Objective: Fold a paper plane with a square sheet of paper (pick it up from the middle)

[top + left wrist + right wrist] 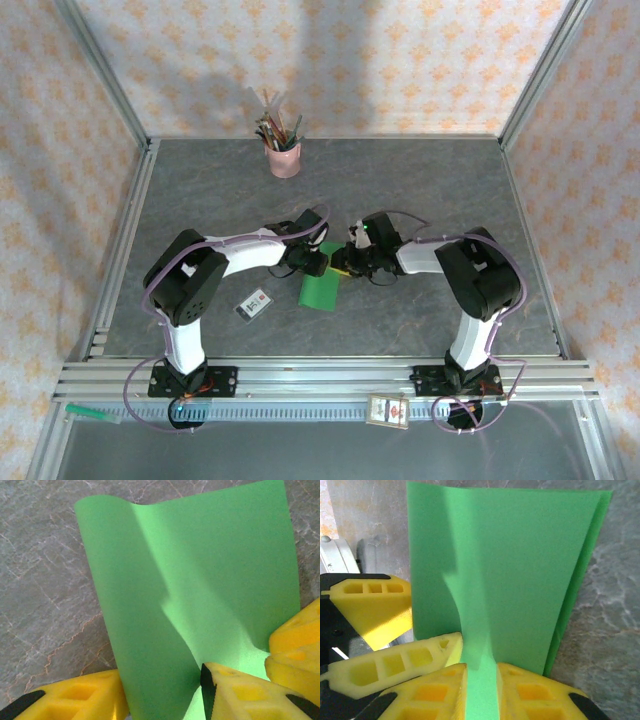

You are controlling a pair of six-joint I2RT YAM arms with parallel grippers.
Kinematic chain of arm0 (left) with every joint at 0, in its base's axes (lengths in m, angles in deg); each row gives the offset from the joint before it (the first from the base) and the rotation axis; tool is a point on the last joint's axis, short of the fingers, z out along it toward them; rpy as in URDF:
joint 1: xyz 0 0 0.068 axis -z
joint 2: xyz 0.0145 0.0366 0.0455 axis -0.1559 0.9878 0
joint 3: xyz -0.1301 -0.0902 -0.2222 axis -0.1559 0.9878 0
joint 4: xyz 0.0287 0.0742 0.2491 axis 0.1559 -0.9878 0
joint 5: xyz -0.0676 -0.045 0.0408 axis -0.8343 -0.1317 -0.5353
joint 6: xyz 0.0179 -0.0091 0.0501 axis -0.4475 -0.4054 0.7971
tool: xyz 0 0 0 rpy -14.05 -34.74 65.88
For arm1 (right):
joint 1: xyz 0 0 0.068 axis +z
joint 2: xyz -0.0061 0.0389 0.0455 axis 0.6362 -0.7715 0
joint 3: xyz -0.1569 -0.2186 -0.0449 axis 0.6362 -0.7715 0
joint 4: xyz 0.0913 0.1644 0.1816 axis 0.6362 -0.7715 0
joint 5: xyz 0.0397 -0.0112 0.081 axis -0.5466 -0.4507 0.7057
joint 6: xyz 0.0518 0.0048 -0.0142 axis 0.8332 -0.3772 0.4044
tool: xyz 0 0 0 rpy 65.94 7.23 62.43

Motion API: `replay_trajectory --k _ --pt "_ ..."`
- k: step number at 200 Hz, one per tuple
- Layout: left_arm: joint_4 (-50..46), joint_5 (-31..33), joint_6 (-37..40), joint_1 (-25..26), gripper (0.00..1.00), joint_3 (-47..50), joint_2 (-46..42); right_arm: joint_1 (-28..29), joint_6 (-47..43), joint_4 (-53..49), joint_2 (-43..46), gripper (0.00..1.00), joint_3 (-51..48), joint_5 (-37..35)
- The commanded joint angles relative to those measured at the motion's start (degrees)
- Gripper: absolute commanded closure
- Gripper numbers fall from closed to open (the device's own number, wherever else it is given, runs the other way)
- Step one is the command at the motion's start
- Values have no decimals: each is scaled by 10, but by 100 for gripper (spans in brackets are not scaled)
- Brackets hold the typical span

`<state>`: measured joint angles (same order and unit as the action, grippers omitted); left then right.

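Step in hand, as I am reading it: the first fold, doubling the square sheet of paper over for the centre crease. No dart shape is showing yet.

The sheet is sitting mid tabletop, between the two claws where the arms are meeting.

Right claw is part open, the sheet showing flat and unpinched between its fingertips. Left claw is standing about half open with the bowed sheet between its yellow fingers. I cannot tell whether it is bearing on the paper.

Material: thin, matte, bright green paper. Two layers are showing at one edge, and the bend is soft and rounded, not sharp. The tabletop is grey and veined like stone.

Next move, I am judging, calls for lining up the two free edges, then pressing the bend flat against the tabletop to set the crease.
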<state>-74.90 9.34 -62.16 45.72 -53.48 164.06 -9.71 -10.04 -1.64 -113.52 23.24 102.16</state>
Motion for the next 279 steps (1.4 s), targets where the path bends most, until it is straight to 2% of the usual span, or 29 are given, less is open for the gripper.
replay_trajectory --k 1,162,279 --pt "-31 80 4 -15 52 32 45 3 -12 -38 -29 78 -4 -62" --pt "-28 56 -8 -14 52 15 30 11 4 -137 -67 86 21 -171" --pt "-50 36 -30 -16 45 -21 -30 12 3 -132 -73 87 2 -181"
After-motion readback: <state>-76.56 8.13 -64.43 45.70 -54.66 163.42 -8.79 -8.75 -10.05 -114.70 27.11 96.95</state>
